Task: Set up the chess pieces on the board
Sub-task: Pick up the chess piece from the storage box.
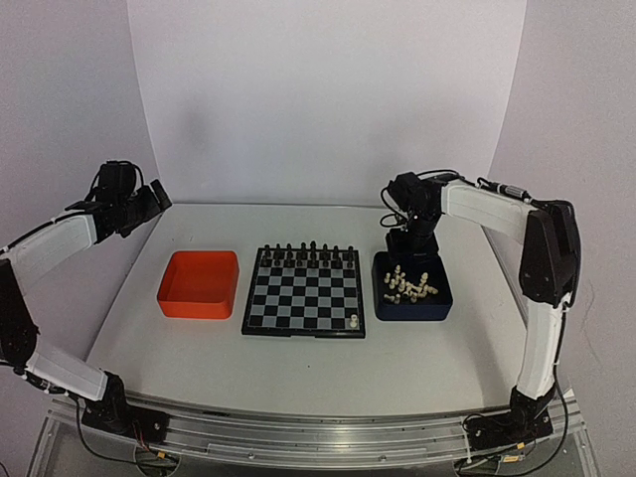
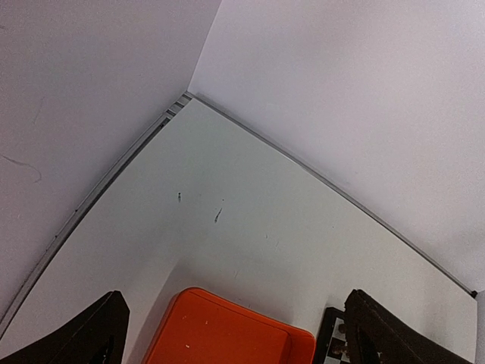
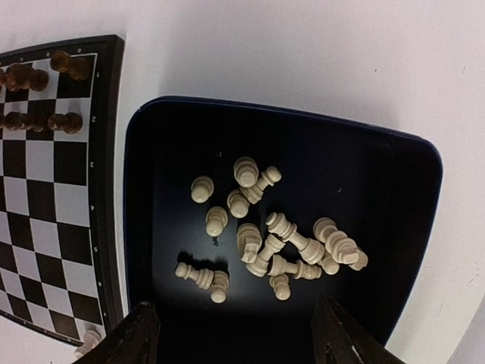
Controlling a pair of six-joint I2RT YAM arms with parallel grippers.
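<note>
The chessboard (image 1: 303, 298) lies mid-table, black pieces lined along its far rows and one cream piece (image 1: 354, 321) on its near right corner. Several cream chess pieces (image 3: 261, 235) lie in a heap in the dark blue tray (image 1: 437, 307), right of the board. My right gripper (image 3: 235, 337) hovers open and empty above the tray's far end; the board's edge (image 3: 106, 189) shows at left. My left gripper (image 2: 235, 345) is open and empty, raised at far left, above the orange tray (image 2: 227, 334).
The orange tray (image 1: 199, 283) sits left of the board and holds nothing. White walls close in behind and at both sides. The table's far left corner (image 2: 186, 98) shows in the left wrist view.
</note>
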